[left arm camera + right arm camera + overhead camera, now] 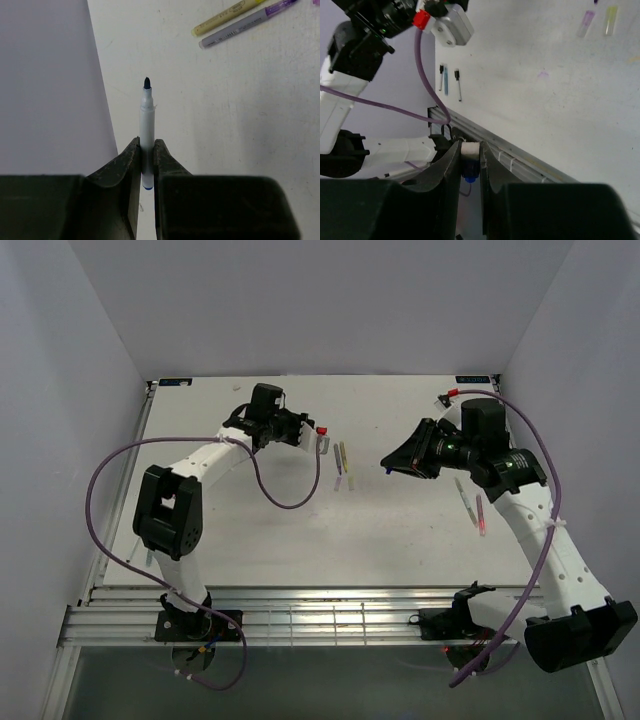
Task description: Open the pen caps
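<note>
Now L fingers (125, 167) clamp uncapped white pen (147, 125); R fingers (449, 167) clamp blue-tipped cap (470, 151).

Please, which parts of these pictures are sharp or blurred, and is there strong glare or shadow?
Top external: even, soft light, no glare, only faint shadows on the table. Left wrist: the uncapped pen in the left pincer is sharp, the pincer body is very dark. Right wrist: the cap in the right pincer is slightly soft, the far pens are blurred.
</note>
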